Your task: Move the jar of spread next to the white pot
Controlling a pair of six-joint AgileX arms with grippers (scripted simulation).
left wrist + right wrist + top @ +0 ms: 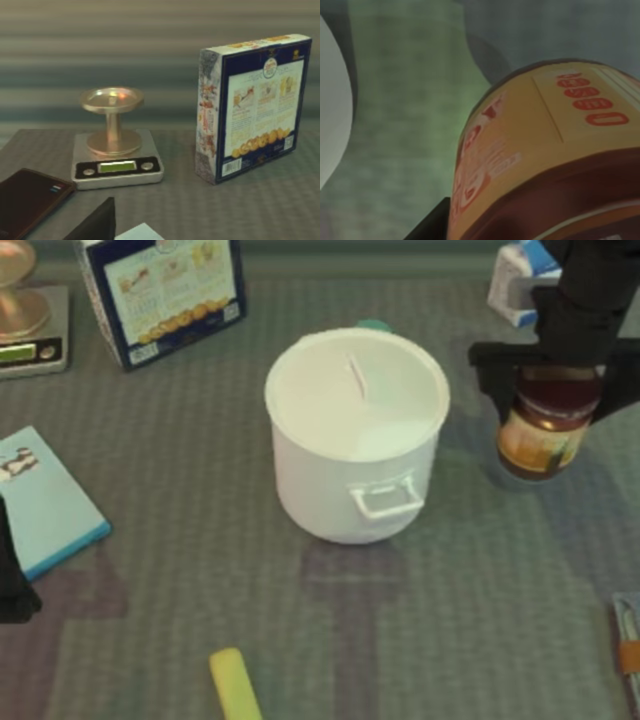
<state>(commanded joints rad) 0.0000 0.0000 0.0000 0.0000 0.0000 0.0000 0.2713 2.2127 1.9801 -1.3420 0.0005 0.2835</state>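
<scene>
Two things matter to you here: the jar of spread [545, 430] and the white pot [352, 435]; the jar hangs tilted in your right pincer [556, 370], clamped near its dark lid, to the right of the pot and apart from it, seemingly clear of the tabletop [200, 570]; judge it as glass, stiff, smooth and likely slippery, fairly heavy for its small size and breakable if dropped, so keep the hold high on the neck and lid where the fingers bite and set it down upright and gently; its label [520, 150] is glossy orange-yellow with red print over dark brown glass; the pot is a plain matte white cylinder with a flat lid, a slim lid handle and a loop side handle [386, 502]; your left arm [12, 580] sits parked at the left edge, and you cannot tell its pincer's state.
</scene>
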